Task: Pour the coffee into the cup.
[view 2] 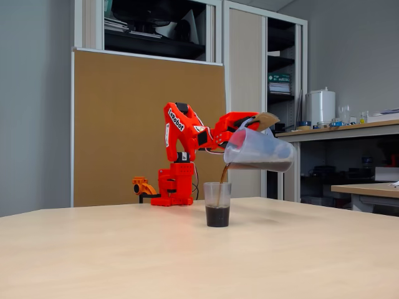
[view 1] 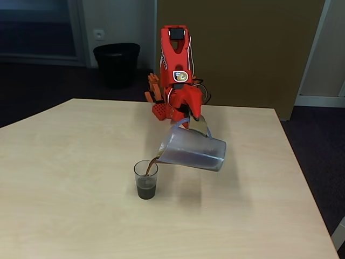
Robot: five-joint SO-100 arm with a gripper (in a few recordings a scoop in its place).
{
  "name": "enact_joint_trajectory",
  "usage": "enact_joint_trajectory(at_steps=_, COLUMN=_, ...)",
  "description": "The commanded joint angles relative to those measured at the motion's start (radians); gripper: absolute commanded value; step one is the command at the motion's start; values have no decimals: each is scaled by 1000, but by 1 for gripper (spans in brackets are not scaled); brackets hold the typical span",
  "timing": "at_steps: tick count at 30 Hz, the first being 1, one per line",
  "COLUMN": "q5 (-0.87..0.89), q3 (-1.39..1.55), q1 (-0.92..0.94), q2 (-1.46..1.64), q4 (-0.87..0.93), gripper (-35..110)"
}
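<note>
Nearest me, low in the centre of both fixed views, the cup (view 1: 146,180) is standing on the table (view 1: 64,178), taking coffee (view 2: 217,216) that is streaming from the tipped jug (view 1: 193,149) just above it. Behind, my gripper (view 1: 195,122) is clenching the jug's handle.

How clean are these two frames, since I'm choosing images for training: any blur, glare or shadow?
In a fixed view the jug casts a soft shadow on the table and the dark background is dim; in the other fixed view the jug is slightly soft, while the cup is sharp; no strong glare in either.
</note>
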Motion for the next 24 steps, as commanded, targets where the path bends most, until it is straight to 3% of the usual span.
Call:
enact_joint_trajectory(at_steps=1, q5=29, q3=-25, q1=-5, q2=26, q4=-32, gripper=0)
enact_joint_trajectory(at_steps=24, q5=35, q3=-18, q1=2, q2=21, q4=-49, gripper=0)
